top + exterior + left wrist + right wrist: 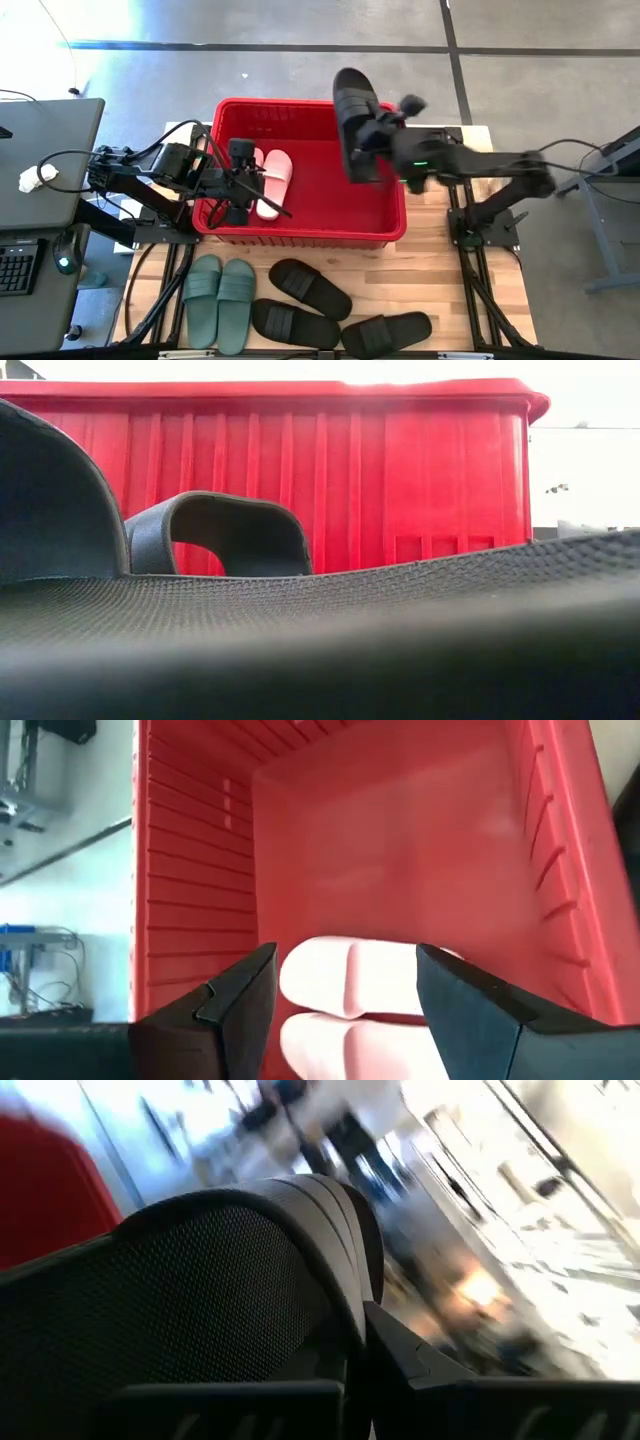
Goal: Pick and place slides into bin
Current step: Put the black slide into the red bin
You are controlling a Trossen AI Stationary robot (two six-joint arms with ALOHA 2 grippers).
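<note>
The red bin [300,236] stands mid-table and holds the pale pink pair [272,182] flat on its floor at the left end. My left gripper [252,190] hangs open over the pink pair [350,975], one finger on each side of it, touching nothing. My right gripper [383,135] is shut on a black slide [355,120], held up over the bin's right part. The green pair [220,290] and three black slides [310,288] lie on the table in front of the bin. My right gripper holds the black slide at one long side, by its wide strap [330,1270], coming level from the table's right. One finger [420,1365] lies on the strap's outer face; the other is hidden behind the strap. The slide is lifted clear above the bin, lying roughly flat.
The bin's right half [340,205] is bare red floor. The bin's near wall [400,470] rises behind the black slides [220,540] close to the low camera. A desk with a keyboard [20,265] stands left of the table.
</note>
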